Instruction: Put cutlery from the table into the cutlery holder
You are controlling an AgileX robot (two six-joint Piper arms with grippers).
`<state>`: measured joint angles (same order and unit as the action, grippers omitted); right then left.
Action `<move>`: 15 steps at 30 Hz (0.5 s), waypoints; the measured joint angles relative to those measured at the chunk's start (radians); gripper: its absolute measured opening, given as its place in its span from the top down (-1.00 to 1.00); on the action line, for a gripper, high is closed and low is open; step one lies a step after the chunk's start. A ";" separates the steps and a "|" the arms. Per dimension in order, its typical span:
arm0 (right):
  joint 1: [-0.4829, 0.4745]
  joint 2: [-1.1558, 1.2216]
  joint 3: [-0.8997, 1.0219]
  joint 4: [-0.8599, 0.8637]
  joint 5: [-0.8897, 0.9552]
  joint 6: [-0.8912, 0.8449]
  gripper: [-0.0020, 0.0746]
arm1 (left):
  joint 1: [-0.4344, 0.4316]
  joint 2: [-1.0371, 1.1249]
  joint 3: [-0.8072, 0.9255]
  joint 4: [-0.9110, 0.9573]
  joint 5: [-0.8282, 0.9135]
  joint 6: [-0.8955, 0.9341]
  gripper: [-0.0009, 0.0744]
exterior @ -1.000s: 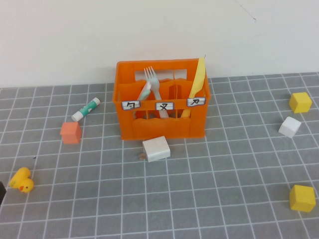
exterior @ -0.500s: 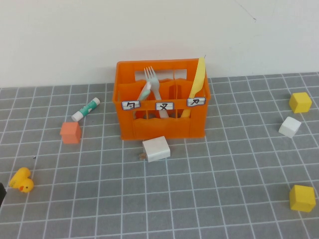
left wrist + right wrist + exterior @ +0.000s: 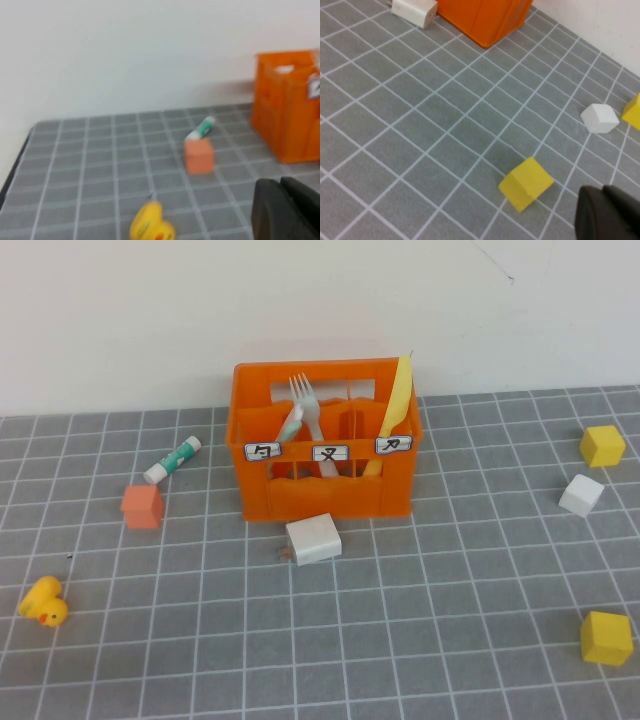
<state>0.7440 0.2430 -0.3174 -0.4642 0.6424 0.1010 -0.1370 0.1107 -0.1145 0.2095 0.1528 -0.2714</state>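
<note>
The crate (image 3: 326,440) stands at the far middle of the table (image 3: 430,640), holding a mint spoon (image 3: 289,426), fork (image 3: 312,420) and knife (image 3: 396,405). No cutlery lies on the table and no pink spoon shows, so the loading looks finished. The left gripper (image 3: 287,210) hangs over the near left by the duck (image 3: 150,225), the right gripper (image 3: 610,212) over the near right by a yellow cube (image 3: 526,183). Both grippers' jaws are closed, holding nothing. Next probably calls only for parking.
</note>
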 joint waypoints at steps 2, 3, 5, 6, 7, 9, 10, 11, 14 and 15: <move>0.000 0.000 0.000 0.000 0.000 0.000 0.95 | 0.032 -0.054 0.063 0.000 0.000 0.000 0.98; 0.000 0.000 0.000 0.000 0.000 0.000 0.95 | 0.042 -0.077 0.089 -0.007 0.000 0.000 0.98; 0.000 0.000 0.000 0.000 0.000 0.000 0.95 | 0.060 -0.112 0.131 -0.046 0.013 0.000 0.98; 0.000 0.000 0.000 -0.002 0.000 0.000 0.95 | 0.062 -0.117 0.134 -0.075 0.049 0.000 0.98; 0.000 0.000 0.000 -0.002 0.000 0.000 0.95 | 0.067 -0.119 0.136 -0.104 0.092 0.000 0.98; 0.000 0.000 0.000 -0.002 0.003 0.000 0.95 | 0.069 -0.121 0.138 -0.129 0.159 0.005 0.98; 0.000 0.000 0.000 -0.002 0.003 0.000 0.95 | 0.069 -0.121 0.138 -0.134 0.170 0.019 0.98; 0.000 0.000 0.000 -0.002 0.003 0.000 0.95 | 0.069 -0.121 0.138 -0.136 0.174 0.035 0.98; 0.000 0.000 0.000 -0.002 0.003 0.000 0.95 | 0.069 -0.123 0.138 -0.140 0.174 0.072 0.98; 0.000 0.000 0.000 -0.002 0.003 0.000 0.95 | 0.069 -0.123 0.138 -0.142 0.176 0.084 0.98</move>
<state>0.7440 0.2430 -0.3174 -0.4658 0.6452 0.1010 -0.0684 -0.0120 0.0234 0.0676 0.3285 -0.1879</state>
